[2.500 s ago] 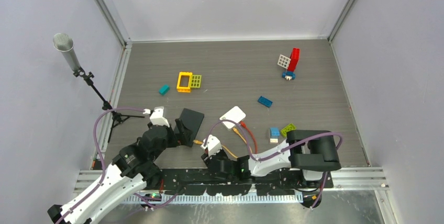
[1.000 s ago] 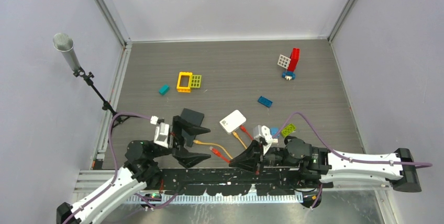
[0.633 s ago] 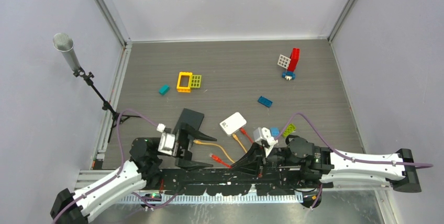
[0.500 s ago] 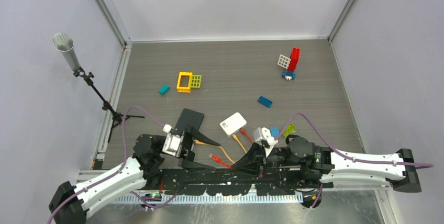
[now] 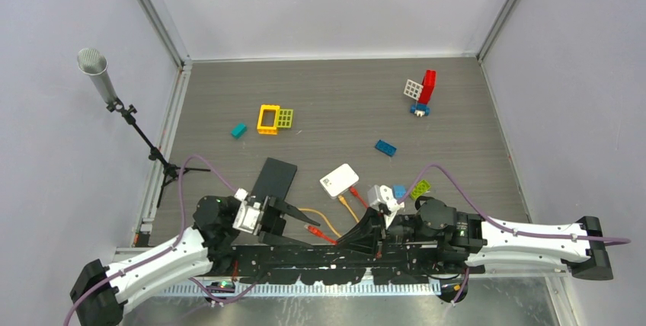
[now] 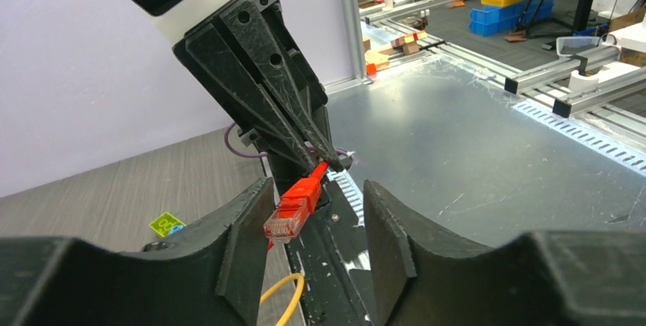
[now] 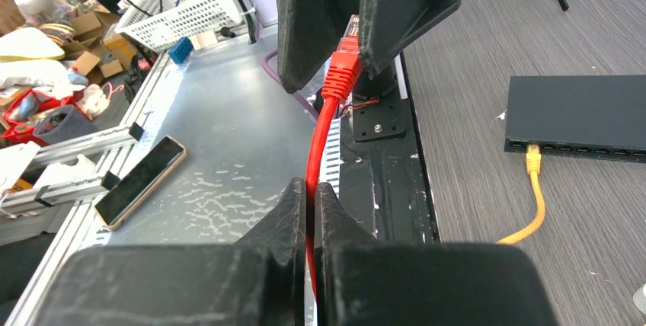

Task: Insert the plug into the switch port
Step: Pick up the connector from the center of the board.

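Handing over red plug [image 6: 293, 208]: right gripper [image 7: 311, 187] pinched on red cable [image 7: 316, 135], left gripper [image 6: 316, 189] fingers apart either side, probably not gripping. Plug not at switch [image 7: 579, 113] yet, insertion all left.

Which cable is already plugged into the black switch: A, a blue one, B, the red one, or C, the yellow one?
C: in the right wrist view the yellow cable ends in a port on the black switch, while the red cable ends up in the air, away from it.
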You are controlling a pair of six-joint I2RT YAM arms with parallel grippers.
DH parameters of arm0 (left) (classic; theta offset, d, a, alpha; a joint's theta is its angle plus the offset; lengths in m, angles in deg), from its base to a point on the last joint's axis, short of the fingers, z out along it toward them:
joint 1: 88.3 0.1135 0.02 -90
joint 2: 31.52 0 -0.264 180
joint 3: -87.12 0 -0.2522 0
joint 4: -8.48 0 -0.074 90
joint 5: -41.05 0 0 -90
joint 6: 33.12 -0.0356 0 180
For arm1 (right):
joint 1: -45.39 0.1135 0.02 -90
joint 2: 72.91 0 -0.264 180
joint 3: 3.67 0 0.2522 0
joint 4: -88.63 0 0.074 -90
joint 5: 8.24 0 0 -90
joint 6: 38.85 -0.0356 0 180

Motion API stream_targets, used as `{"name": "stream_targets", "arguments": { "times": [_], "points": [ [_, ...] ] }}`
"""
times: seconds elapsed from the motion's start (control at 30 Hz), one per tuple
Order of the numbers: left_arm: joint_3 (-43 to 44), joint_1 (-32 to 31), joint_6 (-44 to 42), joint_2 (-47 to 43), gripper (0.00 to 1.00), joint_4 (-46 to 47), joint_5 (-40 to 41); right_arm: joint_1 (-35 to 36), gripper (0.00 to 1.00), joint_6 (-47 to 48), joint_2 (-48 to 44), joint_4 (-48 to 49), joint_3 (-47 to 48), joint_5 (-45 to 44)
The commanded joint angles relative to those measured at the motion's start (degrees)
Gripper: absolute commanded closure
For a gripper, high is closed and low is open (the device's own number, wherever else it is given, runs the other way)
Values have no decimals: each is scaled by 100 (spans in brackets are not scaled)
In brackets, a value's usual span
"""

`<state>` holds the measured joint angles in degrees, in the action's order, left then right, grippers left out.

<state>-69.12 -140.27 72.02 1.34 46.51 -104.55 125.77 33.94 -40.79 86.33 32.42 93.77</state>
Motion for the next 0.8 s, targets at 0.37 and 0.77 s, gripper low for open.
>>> {"name": "stream_targets", "arguments": {
  "times": [0.37, 0.77],
  "points": [
    [230, -86, -104, 231, 62, 201, -127, -13, 100, 107, -26, 255, 107, -140],
    [292, -86, 64, 196, 100, -358, 370, -14, 67, 355, -81, -188, 189, -400]
  ]
}}
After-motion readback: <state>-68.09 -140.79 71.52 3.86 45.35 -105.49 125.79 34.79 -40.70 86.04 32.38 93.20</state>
